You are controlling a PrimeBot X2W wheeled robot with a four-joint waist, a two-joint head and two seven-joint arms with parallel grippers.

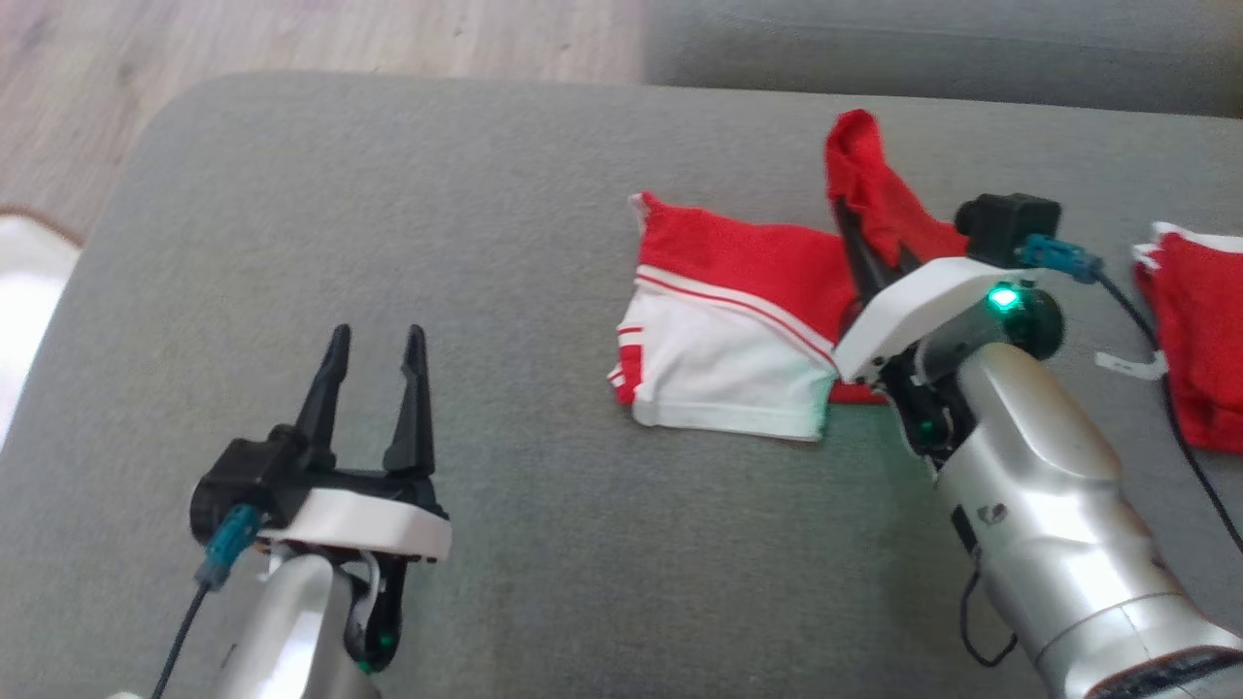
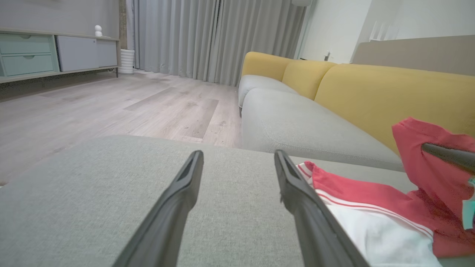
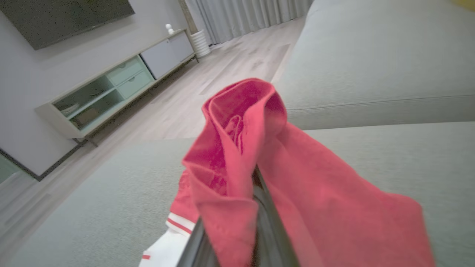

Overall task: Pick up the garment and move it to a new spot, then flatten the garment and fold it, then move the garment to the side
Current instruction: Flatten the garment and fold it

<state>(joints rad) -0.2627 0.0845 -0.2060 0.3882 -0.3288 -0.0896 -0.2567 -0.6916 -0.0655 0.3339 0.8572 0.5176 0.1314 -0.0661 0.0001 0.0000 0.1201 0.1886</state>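
Note:
The garment (image 1: 738, 320) is red and white with thin stripes and lies partly folded on the grey cushion (image 1: 388, 223). My right gripper (image 1: 864, 238) is shut on the garment's red edge and holds that part lifted above the rest. In the right wrist view the red cloth (image 3: 259, 167) drapes over the closed fingers (image 3: 265, 222). My left gripper (image 1: 374, 354) stands open over bare cushion to the garment's left, nothing between its fingers. The left wrist view shows the garment (image 2: 378, 218) to the right of the open fingers (image 2: 297, 189).
Another red garment (image 1: 1199, 330) with a white edge lies at the right edge of the cushion. A black cable (image 1: 1160, 349) runs from the right wrist. Beyond are a grey and yellow sofa (image 2: 334, 100), wooden floor (image 2: 111, 104) and a low cabinet (image 2: 44, 52).

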